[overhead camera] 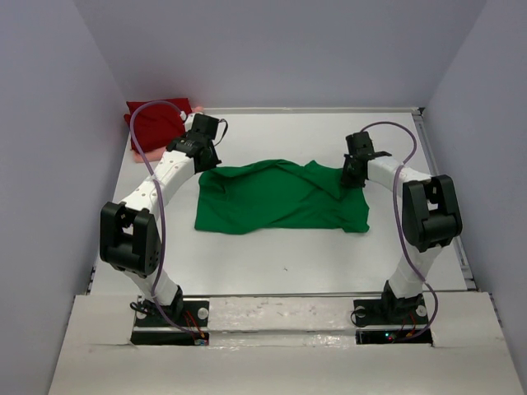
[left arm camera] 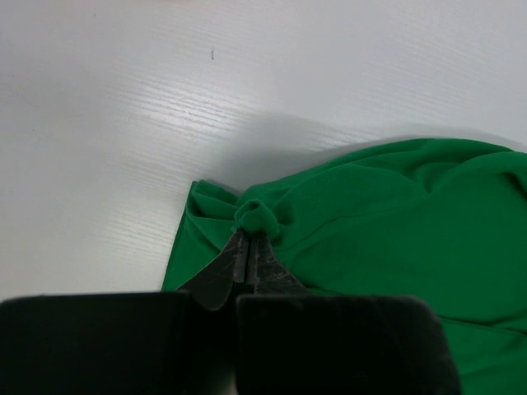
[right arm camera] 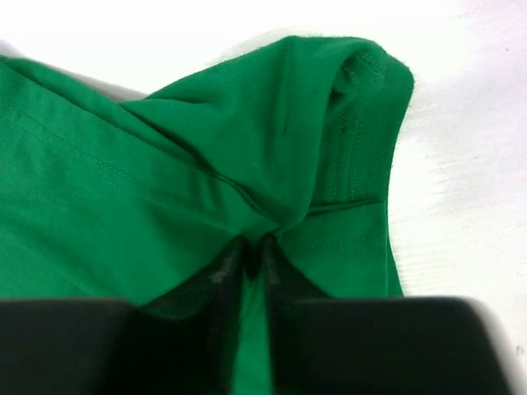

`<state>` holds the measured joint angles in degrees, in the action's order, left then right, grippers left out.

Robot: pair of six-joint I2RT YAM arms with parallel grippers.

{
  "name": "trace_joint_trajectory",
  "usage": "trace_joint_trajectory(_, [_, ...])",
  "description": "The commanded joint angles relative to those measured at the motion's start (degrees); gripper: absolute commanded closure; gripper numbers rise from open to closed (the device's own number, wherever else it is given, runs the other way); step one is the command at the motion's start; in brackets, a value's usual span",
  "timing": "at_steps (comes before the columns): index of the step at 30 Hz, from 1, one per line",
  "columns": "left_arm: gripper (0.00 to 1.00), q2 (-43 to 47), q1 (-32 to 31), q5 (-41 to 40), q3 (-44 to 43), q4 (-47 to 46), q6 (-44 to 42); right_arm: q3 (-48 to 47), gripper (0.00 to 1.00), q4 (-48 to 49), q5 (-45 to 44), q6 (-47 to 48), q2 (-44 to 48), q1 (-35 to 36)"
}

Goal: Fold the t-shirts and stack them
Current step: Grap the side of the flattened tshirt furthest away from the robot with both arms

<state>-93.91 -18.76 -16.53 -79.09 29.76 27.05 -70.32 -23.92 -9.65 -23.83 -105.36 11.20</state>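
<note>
L claw (left arm camera: 249, 237), R claw (right arm camera: 251, 247) pinch rumpled green tee (overhead camera: 280, 197) corners.

green t-shirt (overhead camera: 280, 197): matt knit cloth, soft creases, stitched hems. dark red t-shirt (overhead camera: 155, 123) at the table's far-left corner: same matt cloth. table (overhead camera: 280, 263): white, smooth, faint linear grain, slight sheen. left gripper (left arm camera: 249, 243) fingers (left arm camera: 221, 276): dark, matt, scuffed grey.

You are looking at a robotics lab test cell, not a home; the flat white laminate table (overhead camera: 272, 263) is boxed in by plain pale grey partition walls (overhead camera: 49, 164); two white-and-black jointed robot arms (overhead camera: 160, 177) are bolted at its near edge; thin pinkish cables (overhead camera: 161, 230) loop loose along them.
</note>
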Motion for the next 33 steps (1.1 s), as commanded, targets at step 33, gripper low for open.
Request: trace_joint_trajectory(33, [1.0, 2.5, -1.5, 0.2, 4.1, -2.9, 0.2, -5.3, 0.88, -2.6, -3.6, 3.1, 2.3, -0.5])
